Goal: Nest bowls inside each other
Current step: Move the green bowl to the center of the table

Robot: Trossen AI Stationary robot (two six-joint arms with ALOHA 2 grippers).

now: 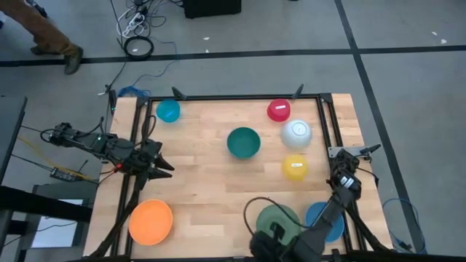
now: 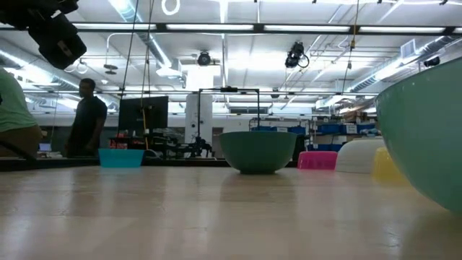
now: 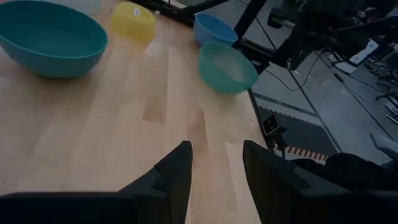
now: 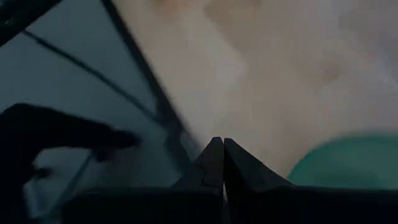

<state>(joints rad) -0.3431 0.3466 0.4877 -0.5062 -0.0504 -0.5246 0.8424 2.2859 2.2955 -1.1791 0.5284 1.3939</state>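
Eight bowls stand apart on the wooden table, none inside another: light blue [image 1: 169,110], red [image 1: 279,110], white [image 1: 296,133], teal [image 1: 243,143], yellow [image 1: 295,167], orange [image 1: 151,221], green [image 1: 277,222] and blue [image 1: 325,220]. The teal bowl [image 2: 258,150] rests on its base, mouth up. My left gripper [image 1: 166,166] hovers open at the table's left side, nothing between its fingers [image 3: 180,165]. My right gripper [image 1: 339,169] is shut and empty above the table's near edge, left of the blue bowl, with the green bowl [image 4: 348,165] at the border of its wrist view.
A dark metal frame [image 1: 324,116] runs along the table's far and right edges. People stand in the room beyond the far edge [image 2: 86,119]. Bare wood lies between the orange bowl and the teal bowl.
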